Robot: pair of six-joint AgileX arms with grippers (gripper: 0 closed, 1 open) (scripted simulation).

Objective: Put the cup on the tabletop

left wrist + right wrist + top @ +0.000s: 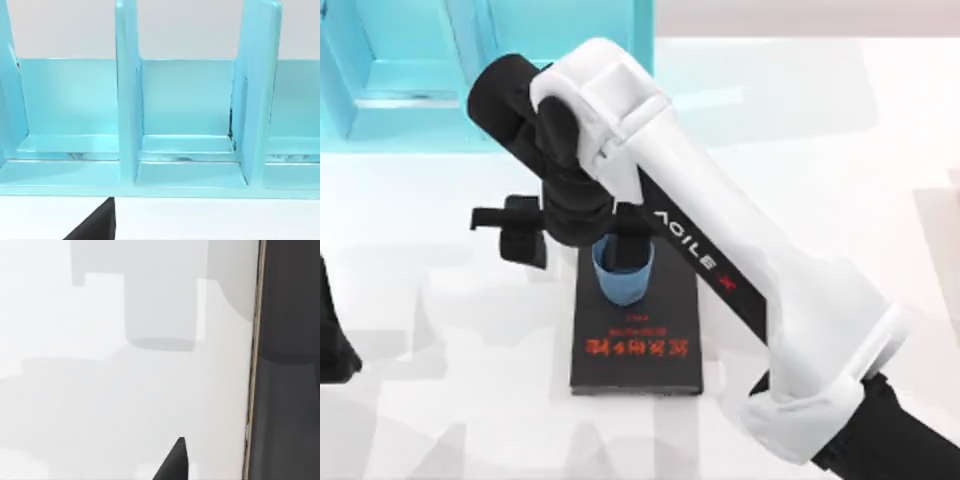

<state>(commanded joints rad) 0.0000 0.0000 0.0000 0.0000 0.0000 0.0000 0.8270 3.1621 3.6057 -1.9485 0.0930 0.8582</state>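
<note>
The light-blue cup (623, 275) stands upright on the far end of a black book (638, 345) with red lettering, which lies on the white tabletop (450, 300). My right gripper (578, 238) hangs over the book's far left corner, open. One finger (522, 235) is out over the tabletop and the other sits close behind the cup's rim. I cannot tell whether that finger touches the cup. The right wrist view looks down on the tabletop (100, 390) and the book's edge (290, 365), with one fingertip (175, 460) low in the picture.
A turquoise shelf unit (410, 70) stands at the back left; its compartments (185, 125) face the left wrist camera. My left arm (332, 345) is parked at the table's left edge. The right arm's white link crosses above the book's right side.
</note>
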